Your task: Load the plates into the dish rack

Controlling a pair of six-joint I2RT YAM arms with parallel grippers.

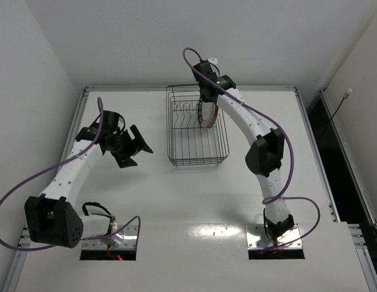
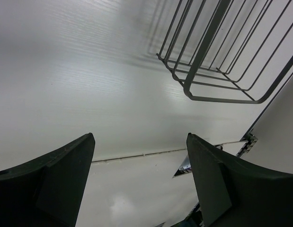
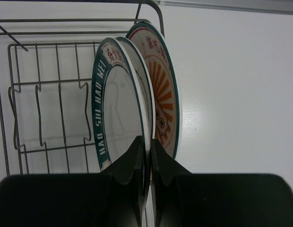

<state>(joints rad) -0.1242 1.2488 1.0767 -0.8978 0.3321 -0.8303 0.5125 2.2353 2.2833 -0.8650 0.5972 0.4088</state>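
The dark wire dish rack (image 1: 197,143) stands at the table's middle back; its corner shows in the left wrist view (image 2: 203,75). The orange-brown patterned plate (image 3: 165,90) stands upright at the rack's right end. The teal-banded plate (image 3: 104,109) stands upright just left of it, over the rack (image 3: 47,118). My right gripper (image 3: 150,150) is shut on this plate's rim; in the top view it (image 1: 207,97) is above the plates (image 1: 206,115). I cannot tell whether the plate rests in the tines. The white plate stands between the other two. My left gripper (image 1: 137,148) is open and empty left of the rack, also in its wrist view (image 2: 140,142).
White walls close in the table at the back and both sides. The raised table edge (image 1: 188,89) runs just behind the rack. Two cut-outs (image 1: 109,246) hold the arm bases at the near edge. Purple cables loop off both arms.
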